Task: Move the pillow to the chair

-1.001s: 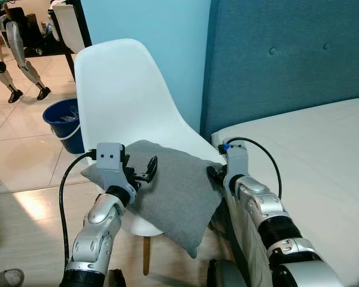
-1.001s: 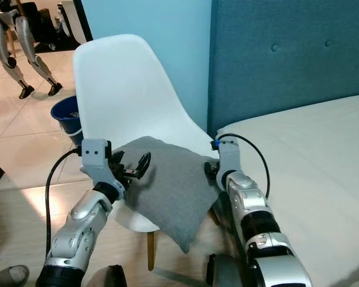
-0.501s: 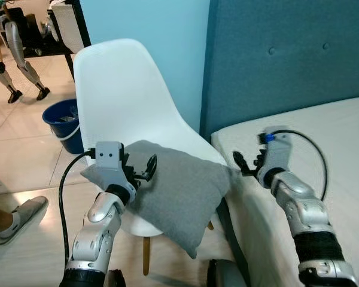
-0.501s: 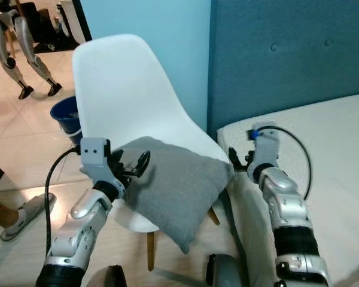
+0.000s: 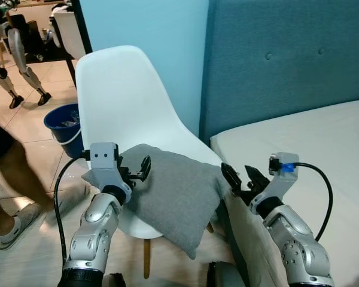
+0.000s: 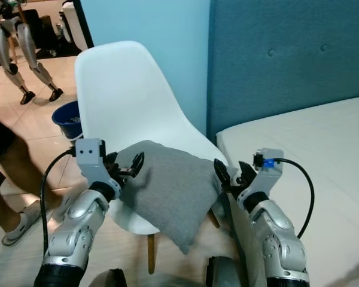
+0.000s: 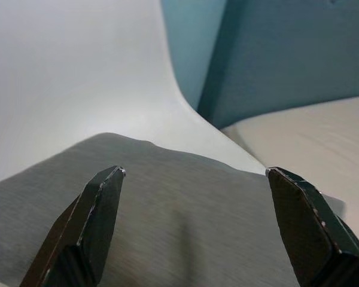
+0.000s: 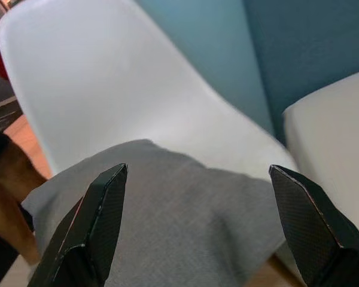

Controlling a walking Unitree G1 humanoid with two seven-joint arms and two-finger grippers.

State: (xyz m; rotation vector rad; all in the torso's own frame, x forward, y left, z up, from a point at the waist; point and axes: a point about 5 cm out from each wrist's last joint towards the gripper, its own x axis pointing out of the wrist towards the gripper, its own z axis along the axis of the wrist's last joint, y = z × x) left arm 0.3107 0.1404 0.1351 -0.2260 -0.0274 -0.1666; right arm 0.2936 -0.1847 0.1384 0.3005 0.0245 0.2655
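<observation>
Right pincer [image 5: 240,177] spread, pulled back off pillow [image 5: 173,191] — left pincer [image 5: 139,169] spread, unmoved.

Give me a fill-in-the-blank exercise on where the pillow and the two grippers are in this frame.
1. The grey pillow lies on the seat of the white ____.
2. Both the left gripper and the right gripper have their fingers ____.
3. The pillow's lower corner hangs over the seat's ____ edge.
4. To the robot's right of the chair stands a ____.

Missing words: chair; open; front; bed
</observation>
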